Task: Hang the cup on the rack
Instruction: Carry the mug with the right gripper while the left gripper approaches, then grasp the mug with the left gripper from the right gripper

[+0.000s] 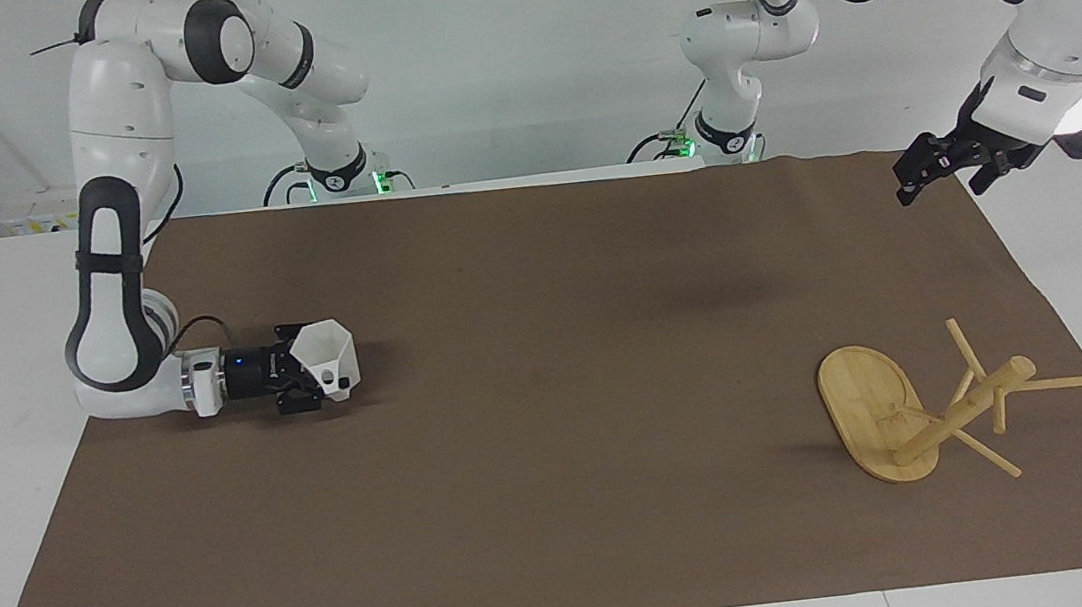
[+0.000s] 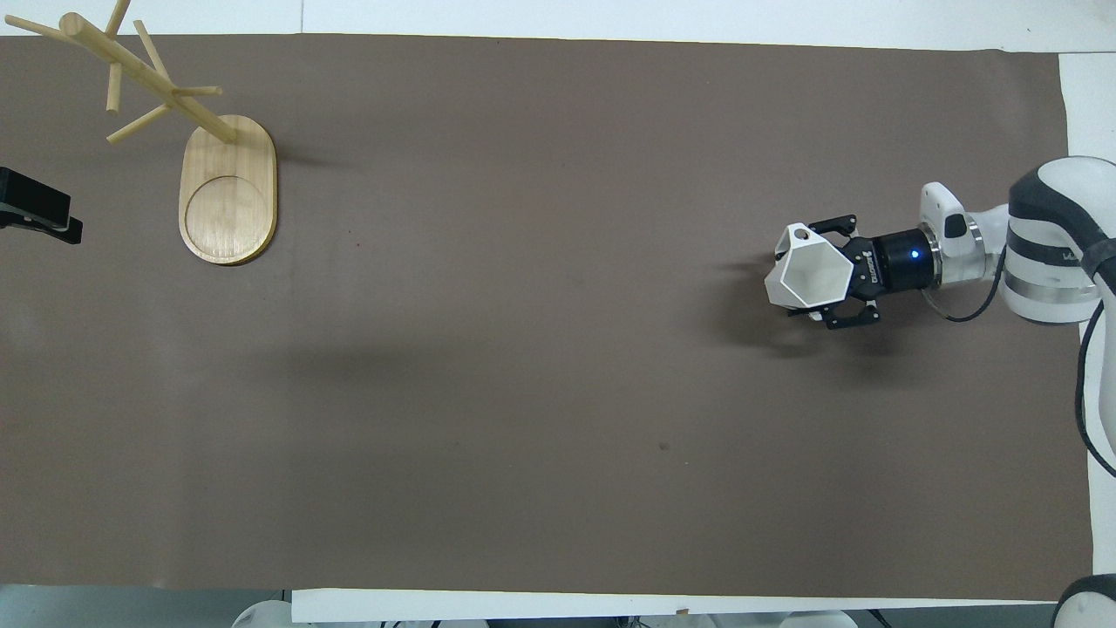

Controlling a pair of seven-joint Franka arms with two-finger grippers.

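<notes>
Toward the right arm's end, my right gripper (image 1: 316,377) clamps the cup (image 1: 330,358); next, carry it to the rack (image 1: 924,404); left gripper (image 1: 940,173) waits, unclenched.

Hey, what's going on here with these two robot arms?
The right hand is shut on the white cup at the right arm's end of the brown mat, low over it. The bamboo rack stands empty at the left arm's end. The left hand waits, open, in the air by the mat's corner there. Nothing is hung yet.

Rack (image 2: 228,187) pegs cropped (top edge).
</notes>
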